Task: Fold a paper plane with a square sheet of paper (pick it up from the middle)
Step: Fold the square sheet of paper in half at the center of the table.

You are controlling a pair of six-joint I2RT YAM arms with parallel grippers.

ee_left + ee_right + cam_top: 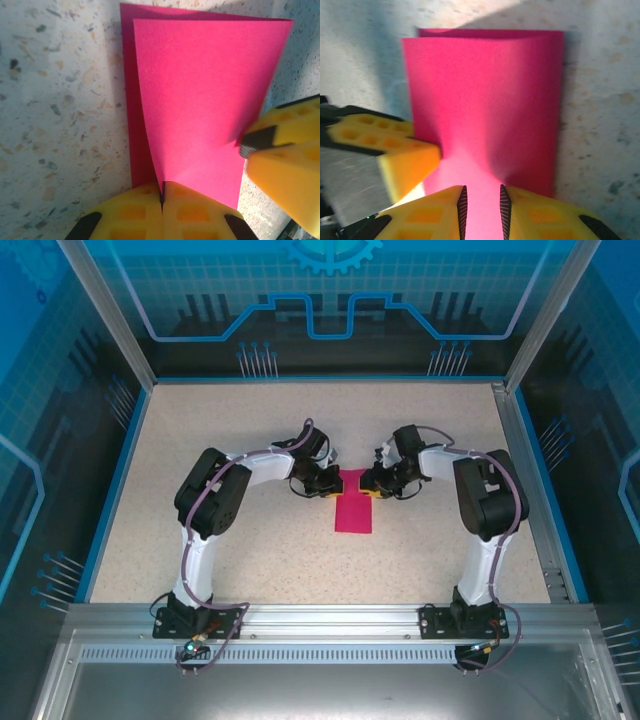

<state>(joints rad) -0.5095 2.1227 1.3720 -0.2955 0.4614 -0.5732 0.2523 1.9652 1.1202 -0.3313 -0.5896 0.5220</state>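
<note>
The magenta square sheet of paper (352,510) lies mid-table, folded over into a narrow rectangle with two layers showing (200,90) (485,90). Both grippers meet at its far end. My left gripper (161,196) (335,486) is shut, pinching the left edge of the upper layer, which lifts off the lower one. My right gripper (481,212) (368,486) is open, its jaws a small gap apart with the pink paper running between them. Each wrist view catches the other arm's yellow fingers (285,165) (395,150) touching the paper's side. No paper plane shape is visible.
The speckled beige table (240,540) is ringed by a blue rim and clear enclosure walls (120,340). An aluminium rail (330,618) carries both arm bases at the near edge.
</note>
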